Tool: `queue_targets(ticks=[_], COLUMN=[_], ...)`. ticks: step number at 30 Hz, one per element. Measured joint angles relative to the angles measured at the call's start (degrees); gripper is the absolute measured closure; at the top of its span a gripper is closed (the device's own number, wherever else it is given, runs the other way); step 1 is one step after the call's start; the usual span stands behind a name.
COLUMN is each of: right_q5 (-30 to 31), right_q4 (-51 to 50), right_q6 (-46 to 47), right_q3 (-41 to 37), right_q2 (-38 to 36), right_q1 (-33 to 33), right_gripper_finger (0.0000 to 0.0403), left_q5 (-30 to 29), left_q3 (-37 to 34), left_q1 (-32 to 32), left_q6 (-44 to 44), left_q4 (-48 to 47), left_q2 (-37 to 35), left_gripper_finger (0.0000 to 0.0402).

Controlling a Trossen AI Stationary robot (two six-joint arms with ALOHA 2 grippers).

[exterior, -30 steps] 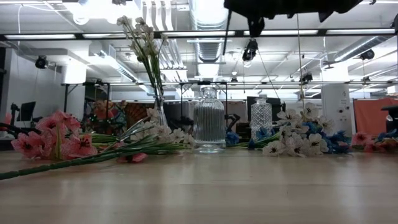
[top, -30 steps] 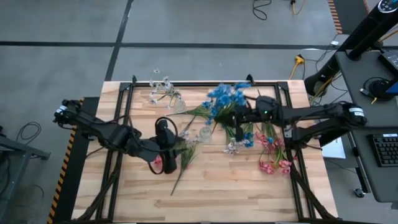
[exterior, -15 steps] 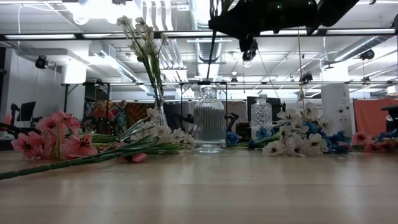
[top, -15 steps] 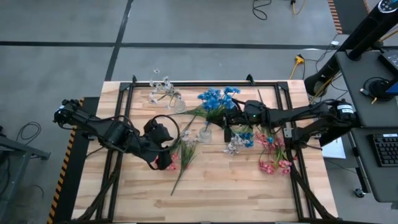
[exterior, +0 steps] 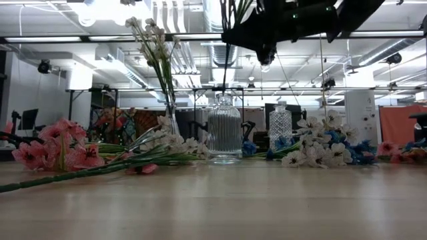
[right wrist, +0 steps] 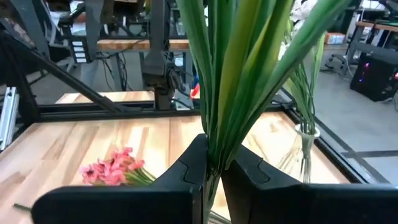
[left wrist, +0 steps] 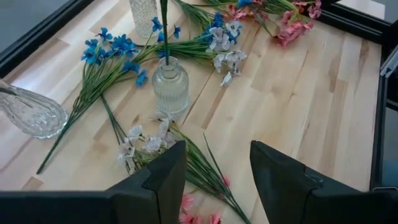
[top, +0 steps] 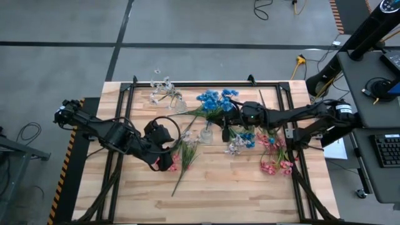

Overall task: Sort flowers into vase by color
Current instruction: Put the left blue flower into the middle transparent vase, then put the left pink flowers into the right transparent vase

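High view, left to right. The left gripper (top: pixel 164 156) sits at about 8 o'clock from the table's centre, its fingers (left wrist: pixel 163 180) spread apart and empty above a loose spray of white flowers (left wrist: pixel 146 142) and pink flowers (top: pixel 174 164) lying on the wooden table (top: pixel 237 194). At about 11 o'clock a clear vase (top: pixel 178 103) holds white blossoms. Near the centre stands the ribbed glass bottle (top: pixel 205 134). Directly above it the right gripper (top: pixel 226 119) clamps a bunch of blue flowers (top: pixel 212 100) by its green stems (right wrist: pixel 239 74), blossoms pointing toward 11 o'clock. At about 4 o'clock more pink flowers (top: pixel 275 156) lie flat, with mixed blue and white sprays (top: pixel 240 142) just beside the bottle.
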Motion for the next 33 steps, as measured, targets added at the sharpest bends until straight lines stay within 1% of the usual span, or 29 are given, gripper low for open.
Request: queue_targets(ticks=[2,6,10,21,33], right_q5=[0.0,0.1,0.1,0.1,0.0], right_q4=[-0.9,-0.6,-0.6,-1.2,-3.6], right_q6=[0.0,0.6,1.5,2.0,1.9], right_q3=[0.0,0.0,0.0,0.0,0.0], right_q2=[0.2,0.6,0.7,0.7,0.5], right_q1=[0.0,-0.1,-0.1,-0.1,-0.1], right_gripper_finger=[0.0376,0.0376,0.0370,0.0296,0.0241], left_q5=[-0.2,-2.5,-2.7,-2.7,-2.9], left_q3=[-0.1,-0.1,-0.1,-0.1,-0.1], left_q1=[0.0,0.0,0.0,0.0,0.0], left_q6=[0.2,1.1,1.2,1.2,1.3], left_q4=[0.0,-0.1,-0.1,0.0,0.0], left_q2=[0.0,0.0,0.0,0.2,0.2], left_gripper_finger=[0.0240,0.0240,0.0240,0.0240,0.0240])
